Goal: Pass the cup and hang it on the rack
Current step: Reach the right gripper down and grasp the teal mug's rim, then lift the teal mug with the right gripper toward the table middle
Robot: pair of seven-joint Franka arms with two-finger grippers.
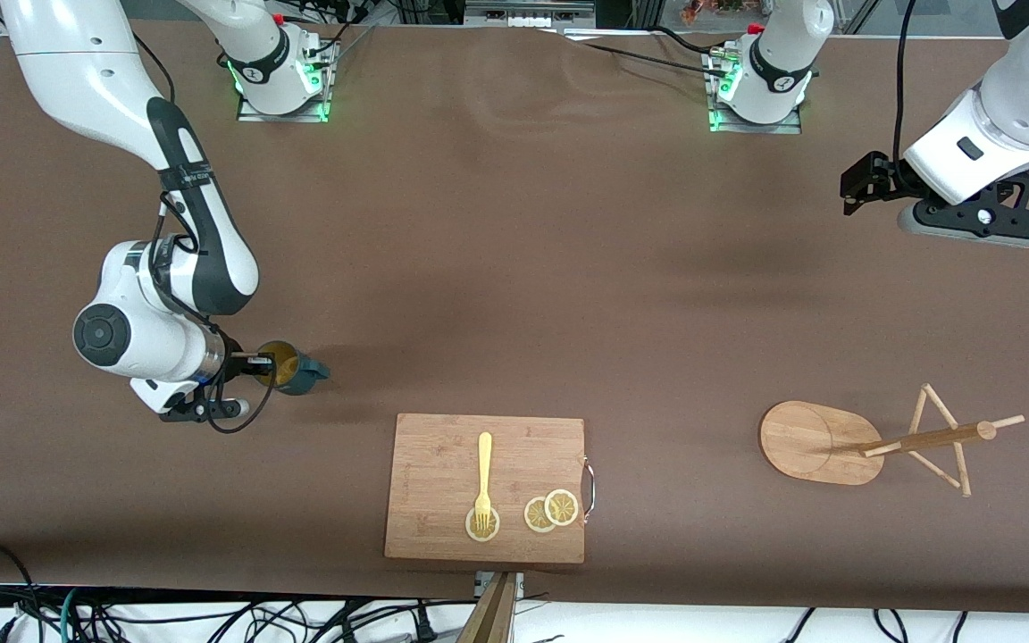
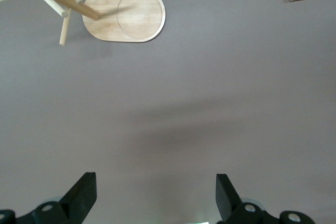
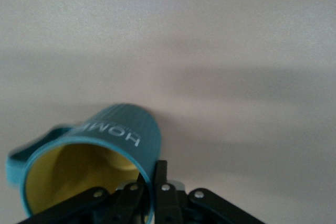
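- Table [image 1: 514, 268]: a broad brown mat, smooth and matte, with both arms' bases along its top edge in the front view.
- Left arm waits, its left gripper [image 2: 156, 195] hanging high over the left arm's end of the table, fingers spread wide, nothing between them.
- Board [image 1: 443, 464]: a flat wooden rectangle with a metal handle, near the front camera, carrying a pale fork [image 1: 484, 478] and three lemon slices [image 1: 550, 511].
- Rack [image 1: 823, 442]: light wood with an oval base, its pole and thin pegs leaning toward the left arm's end, well apart from the cup.
- Right gripper [image 1: 257, 363] is down at the right arm's end of the table, its fingers pinched on the cup's wall, one inside the mouth, one outside.
- Cup [image 1: 293, 371]: small, teal, faintly ribbed, with a yellowish inside and white lettering; its mouth faces the gripper, its handle points away toward the board. I cannot tell whether it is off the mat.
- The key relation, as I judge it: the cup sits at the right arm's end and the rack at the left arm's, so a handover has to bridge the gap.
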